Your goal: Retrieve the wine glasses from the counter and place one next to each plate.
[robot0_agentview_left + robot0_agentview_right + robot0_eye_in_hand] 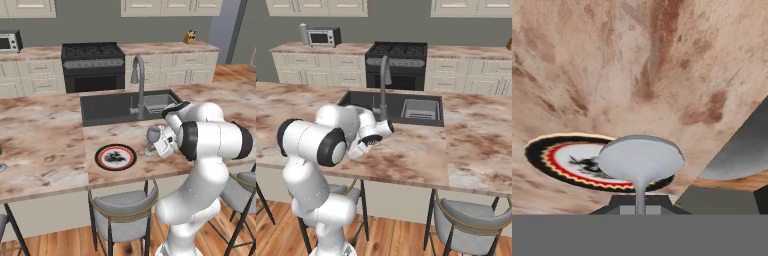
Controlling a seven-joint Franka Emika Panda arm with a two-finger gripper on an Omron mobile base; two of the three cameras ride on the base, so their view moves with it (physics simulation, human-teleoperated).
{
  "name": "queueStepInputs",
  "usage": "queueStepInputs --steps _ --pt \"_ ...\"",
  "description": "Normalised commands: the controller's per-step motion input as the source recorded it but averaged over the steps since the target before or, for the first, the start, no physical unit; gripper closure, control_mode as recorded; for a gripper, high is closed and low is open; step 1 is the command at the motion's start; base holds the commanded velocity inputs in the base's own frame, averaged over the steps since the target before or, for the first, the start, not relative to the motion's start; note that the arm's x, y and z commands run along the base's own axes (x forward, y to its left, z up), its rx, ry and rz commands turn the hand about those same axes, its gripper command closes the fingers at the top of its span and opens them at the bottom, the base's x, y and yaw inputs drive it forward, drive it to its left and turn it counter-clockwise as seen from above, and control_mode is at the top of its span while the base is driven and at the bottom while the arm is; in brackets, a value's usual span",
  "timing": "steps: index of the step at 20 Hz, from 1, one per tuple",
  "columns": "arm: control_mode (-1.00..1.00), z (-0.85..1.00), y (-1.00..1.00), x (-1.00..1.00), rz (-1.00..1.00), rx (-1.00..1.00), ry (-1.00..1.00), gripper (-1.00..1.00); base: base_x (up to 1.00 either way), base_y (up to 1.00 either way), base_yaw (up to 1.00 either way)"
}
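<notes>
Hand view: end effector (640,210) clamped on wine glass (641,161) stem, foot facing camera. Glass carried low over island tabletop (45,145), just right of black-rimmed plate (115,157), lined up for placement beside it.

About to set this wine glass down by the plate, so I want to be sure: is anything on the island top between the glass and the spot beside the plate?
Nothing visible. The gripper holds the wine glass by its stem just right of the plate, and the marbled island top between them looks bare.
</notes>
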Motion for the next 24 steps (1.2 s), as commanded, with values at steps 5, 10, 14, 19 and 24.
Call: queueStepInputs --steps 5,10,14,19,24 --pt "-1.0 -0.27 -0.01 0.38 0.0 -0.02 0.0 1.0 0.0 0.0 0.0" --pt "-1.0 -0.34 0.0 0.37 0.0 -0.01 0.01 1.0 0.0 0.0 0.0" --pt "-1.0 -0.32 0.0 0.31 0.0 0.0 0.01 1.0 0.0 0.0 0.0" --pt "-1.0 -0.31 0.0 0.29 0.0 0.0 0.0 1.0 0.0 0.0 0.0" --pt "-1.0 -0.31 0.0 0.25 0.0 0.0 0.0 1.0 0.0 0.0 0.0"
